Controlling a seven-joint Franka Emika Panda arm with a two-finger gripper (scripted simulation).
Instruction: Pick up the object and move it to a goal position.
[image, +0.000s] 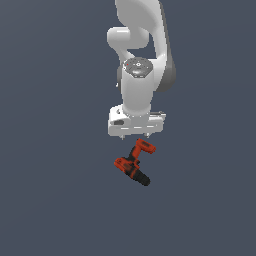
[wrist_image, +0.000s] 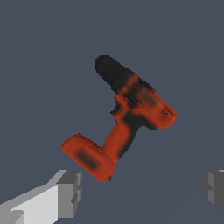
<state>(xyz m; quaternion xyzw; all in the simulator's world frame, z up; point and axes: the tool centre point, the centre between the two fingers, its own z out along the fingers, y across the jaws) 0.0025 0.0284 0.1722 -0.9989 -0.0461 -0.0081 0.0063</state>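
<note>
**Mia:** What is the biggest thing here?

**Ben:** The floor (image: 50, 200). It is flat, dark blue-gray, and fills the whole picture. Next is the big white robot arm (image: 142, 60). It comes in from 12 o'clock in the exterior view and points straight down.

**Mia:** And at the end of the arm?

**Ben:** The gripper (image: 135, 136). Its white hand is wide, and two tiny finger tips poke out under it. In the wrist view the two gray fingers (wrist_image: 70, 192) are far apart, one at each side. So the gripper is spread wide and holds nothing.

**Mia:** Where is the drill?

**Ben:** The drill (image: 133, 166) lies on the floor, just past the gripper at 6 o'clock in the exterior view. It is red-orange and black, and smaller than the hand. Its black tip (image: 144, 180) points to about 5 o'clock there. Its fat battery foot (image: 145, 146) is the part nearest the gripper.

**Mia:** Is the gripper touching it?

**Ben:** No. In the wrist view the drill sits ahead of the two fingers, nearer one of them, but apart from both.

**Mia:** Is anything in the way?

**Ben:** I only see floor around the drill.
</note>
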